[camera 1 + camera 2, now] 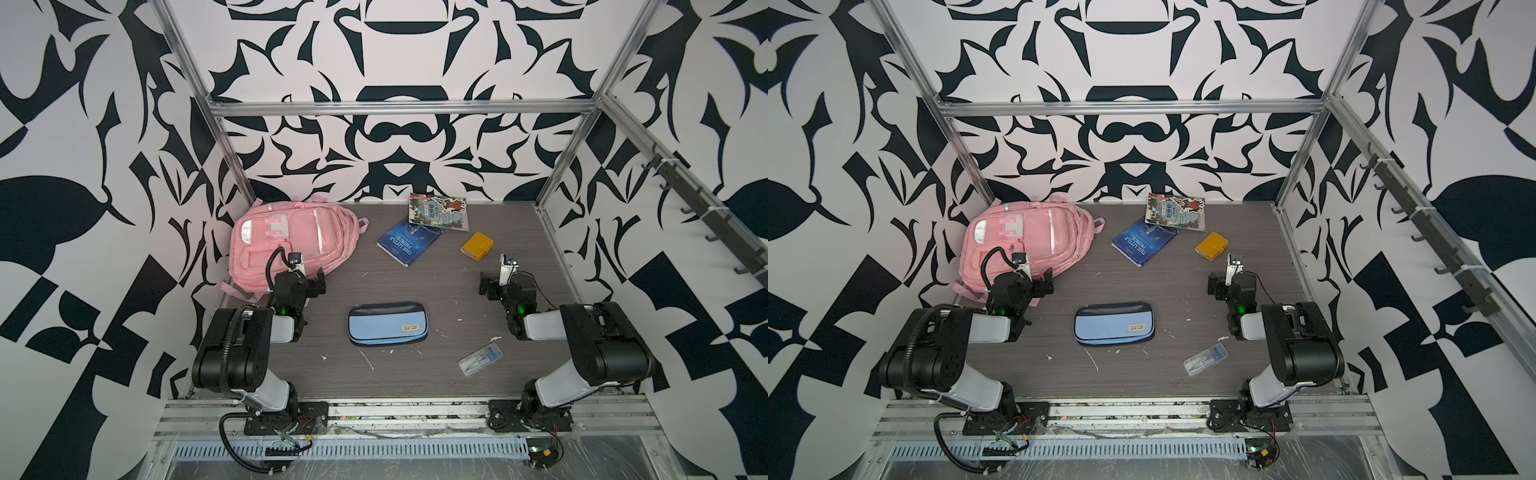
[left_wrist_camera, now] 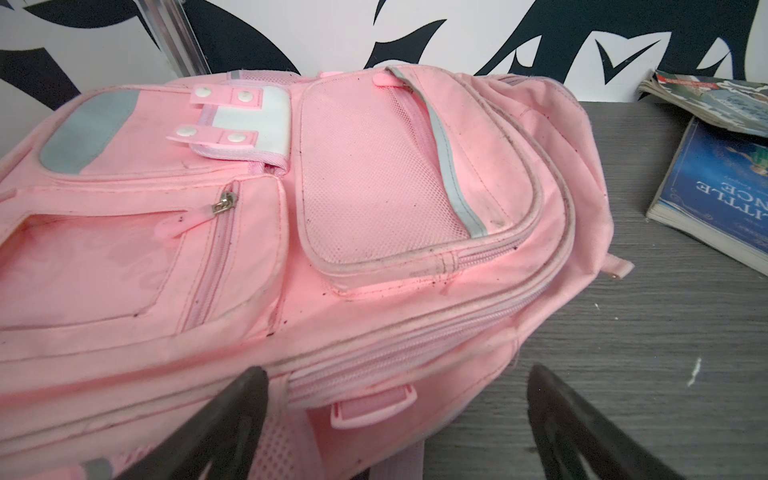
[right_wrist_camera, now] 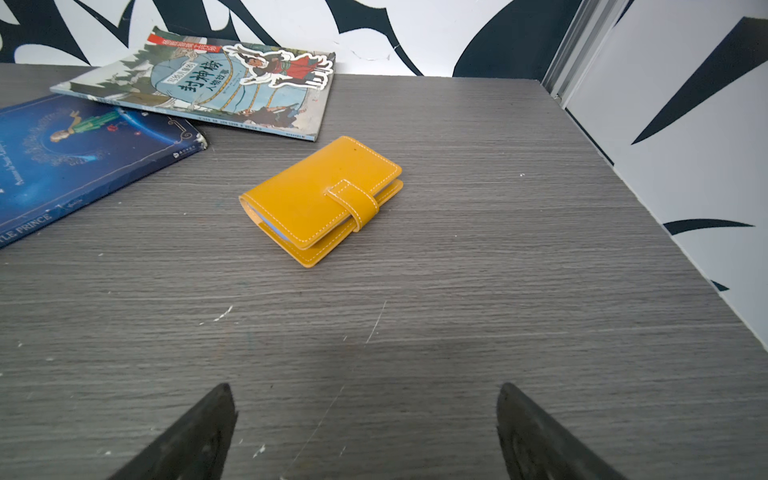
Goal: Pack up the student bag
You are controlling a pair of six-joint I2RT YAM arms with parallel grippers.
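Five loose items lie out on the desk (image 1: 415, 286), so to my eye the packing has barely begun. Far left, in the back corner, the pink student bag (image 1: 286, 241) lies with its front pockets up, and every zip I can make out in the left wrist view runs shut. The left jaws hang wide apart at the bag's near edge, holding nothing. Moving right, a light-blue and navy pencil case (image 1: 386, 326) sits mid-desk towards the front. Behind it, a blue copy of The Little Prince (image 1: 409, 248) has one corner tucked under a comic book (image 1: 438, 212) by the back wall. Next comes a yellow wallet (image 1: 476, 246), lying alone, with a clear plastic box (image 1: 481, 359) nearer the front. The right jaws, also spread and empty, hover short of the wallet. Left to do, as I judge it: open a compartment, then load all five.
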